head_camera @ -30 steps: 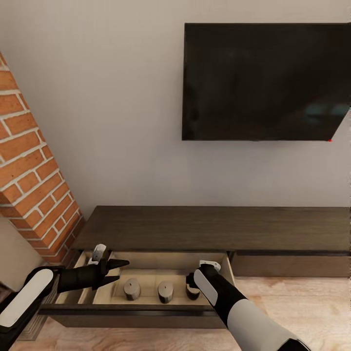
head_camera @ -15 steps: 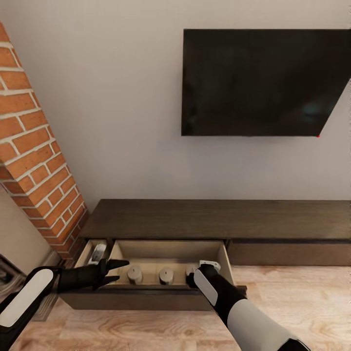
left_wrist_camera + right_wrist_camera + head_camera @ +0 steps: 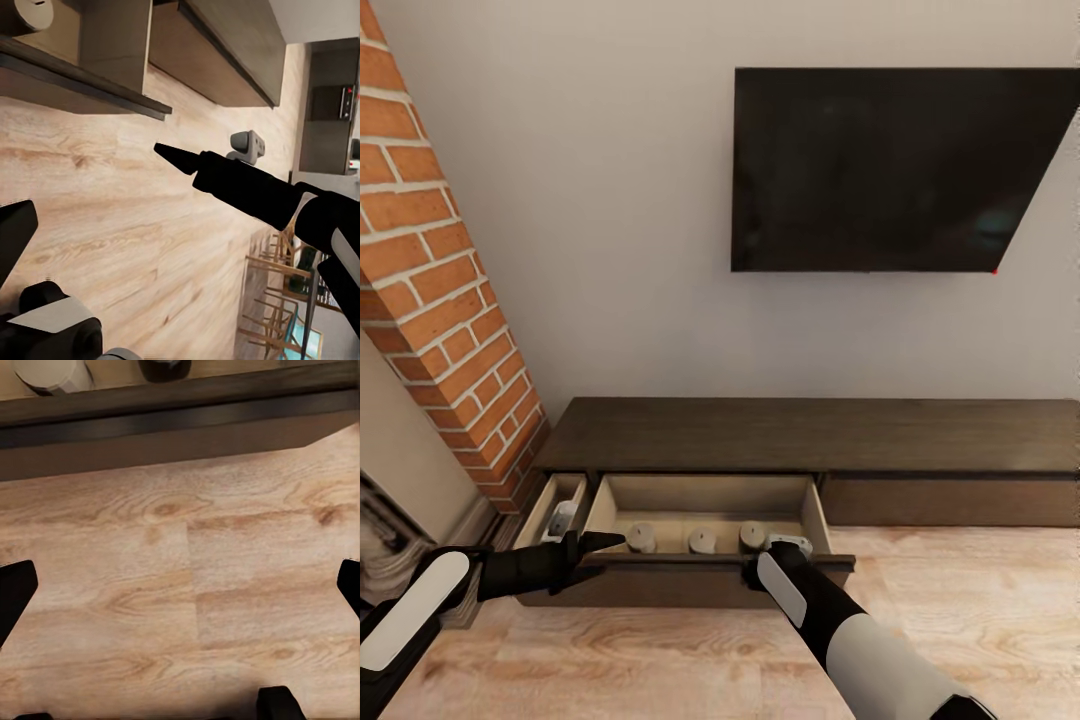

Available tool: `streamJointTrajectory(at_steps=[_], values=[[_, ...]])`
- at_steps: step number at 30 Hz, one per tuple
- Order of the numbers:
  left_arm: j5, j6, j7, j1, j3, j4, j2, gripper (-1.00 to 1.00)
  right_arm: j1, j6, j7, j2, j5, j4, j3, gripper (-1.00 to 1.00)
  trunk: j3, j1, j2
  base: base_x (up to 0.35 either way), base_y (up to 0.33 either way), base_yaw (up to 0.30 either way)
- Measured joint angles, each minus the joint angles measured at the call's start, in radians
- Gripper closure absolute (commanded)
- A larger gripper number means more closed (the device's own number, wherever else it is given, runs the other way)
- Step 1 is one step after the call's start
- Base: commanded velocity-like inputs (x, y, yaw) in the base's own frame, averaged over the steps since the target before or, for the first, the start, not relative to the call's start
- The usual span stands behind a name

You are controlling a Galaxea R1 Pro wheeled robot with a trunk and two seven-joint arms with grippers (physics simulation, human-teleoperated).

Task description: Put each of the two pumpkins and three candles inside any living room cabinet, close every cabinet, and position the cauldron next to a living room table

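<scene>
The long dark cabinet (image 3: 810, 435) stands under the wall, with its left drawer (image 3: 700, 572) pulled out. Three candles stand in a row inside it (image 3: 641, 537) (image 3: 702, 541) (image 3: 752, 536). Two candles (image 3: 49, 373) (image 3: 163, 367) appear past the drawer front (image 3: 180, 405) in the right wrist view. My right gripper (image 3: 180, 585) (image 3: 788, 548) hangs open over the floor just in front of the drawer's right end. My left gripper (image 3: 592, 556) is open at the drawer's left front corner, one finger (image 3: 15, 232) over the floor. The pumpkins and the cauldron are out of view.
A black TV (image 3: 900, 170) hangs above the cabinet. A brick column (image 3: 430, 280) rises at the left. A narrow side compartment (image 3: 550, 500) shows behind my left gripper. Wood floor (image 3: 660, 660) spreads in front. Grey kitchen units (image 3: 330, 105) and chairs (image 3: 281, 270) stand far off.
The view has drawn back from the cabinet. My right gripper, which was inside the drawer at the right candle, is now outside its front. That candle stands free.
</scene>
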Motion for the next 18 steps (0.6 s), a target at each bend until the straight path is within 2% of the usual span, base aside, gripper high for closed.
streamJointTrajectory(at_steps=[18], values=[[-0.001, 0.0, 0.0, 0.0, 0.0, 0.0, -0.001, -1.0, 0.0, 0.0, 0.0, 0.0, 0.0, 0.0, 0.0, -1.0, 0.0, 0.0, 0.0, -0.207, 0.0, 0.0]])
